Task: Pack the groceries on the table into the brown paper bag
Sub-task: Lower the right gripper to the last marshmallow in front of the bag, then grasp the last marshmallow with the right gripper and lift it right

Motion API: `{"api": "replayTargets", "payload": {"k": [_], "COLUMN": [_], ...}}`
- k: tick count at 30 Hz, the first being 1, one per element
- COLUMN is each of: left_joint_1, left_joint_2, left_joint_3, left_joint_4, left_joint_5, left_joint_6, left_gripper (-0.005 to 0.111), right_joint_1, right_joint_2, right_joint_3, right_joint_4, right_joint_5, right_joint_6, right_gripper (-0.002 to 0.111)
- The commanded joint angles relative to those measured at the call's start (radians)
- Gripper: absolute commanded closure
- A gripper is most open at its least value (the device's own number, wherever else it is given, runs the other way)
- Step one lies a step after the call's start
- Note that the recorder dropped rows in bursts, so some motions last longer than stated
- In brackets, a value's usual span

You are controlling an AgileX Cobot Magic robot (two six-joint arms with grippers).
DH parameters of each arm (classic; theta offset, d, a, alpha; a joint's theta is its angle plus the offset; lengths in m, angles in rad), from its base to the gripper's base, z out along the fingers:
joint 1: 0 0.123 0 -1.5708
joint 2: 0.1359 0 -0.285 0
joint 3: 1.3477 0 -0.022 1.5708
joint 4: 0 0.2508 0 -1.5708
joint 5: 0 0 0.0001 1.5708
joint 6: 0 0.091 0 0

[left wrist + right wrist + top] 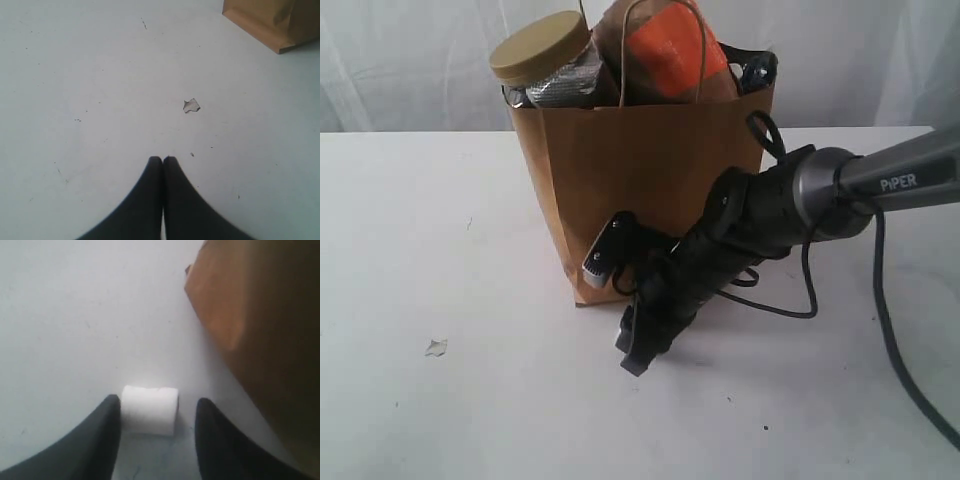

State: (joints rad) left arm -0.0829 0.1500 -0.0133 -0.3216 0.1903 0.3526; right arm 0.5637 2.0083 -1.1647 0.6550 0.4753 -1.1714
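The brown paper bag (640,170) stands upright on the white table (430,220). Out of its top stick a clear jar with a mustard lid (542,52) and a brown-orange pouch (670,50). My right gripper (635,350) is low on the table just in front of the bag. Its jaws are open in the right wrist view (159,402), with a small white cylinder (150,409) lying between them against one finger and the bag (260,315) close beside. My left gripper (162,159) is shut and empty above bare table (75,60).
A small torn scrap (436,347) lies on the table left of the bag, ahead of the left gripper (191,105). The bag's corner (272,22) is beyond it. The right arm's black cable (800,300) trails over the table.
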Motion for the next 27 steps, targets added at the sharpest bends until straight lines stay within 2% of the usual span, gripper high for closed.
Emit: {"api": "replayTargets", "payload": {"k": [1,5,12,18,21,27], "left_joint_1": [-0.007,-0.007,-0.007,-0.007,-0.007,-0.007], "left_joint_2": [-0.005,-0.005,-0.005,-0.005,-0.005,-0.005], "left_joint_3": [0.004,0.004,0.004,0.004,0.004,0.004], "left_joint_4": [-0.011,-0.011,-0.011,-0.011,-0.011,-0.011], "left_joint_5": [-0.002,-0.002,-0.002,-0.002,-0.002,-0.002], "left_joint_6": [-0.006,-0.006,-0.006,-0.006,-0.006,-0.006], "left_gripper": [0.107,0.107,0.107,0.107,0.107,0.107], "right_joint_1": [0.002,0.002,0.002,-0.013,-0.064,-0.182], "right_joint_2": [0.003,-0.016,-0.140,-0.239,-0.264,-0.313], "right_joint_3": [0.002,0.002,0.002,0.002,0.002,0.002], "right_joint_4": [0.023,0.025,-0.044,-0.355,-0.442,-0.440], "right_joint_5": [-0.013,0.017,0.162,0.260,0.305,0.385], "right_joint_6": [0.007,0.027,0.064,0.282,0.371,0.373], "right_gripper": [0.083,0.096,0.102,0.102,0.102,0.108]}}
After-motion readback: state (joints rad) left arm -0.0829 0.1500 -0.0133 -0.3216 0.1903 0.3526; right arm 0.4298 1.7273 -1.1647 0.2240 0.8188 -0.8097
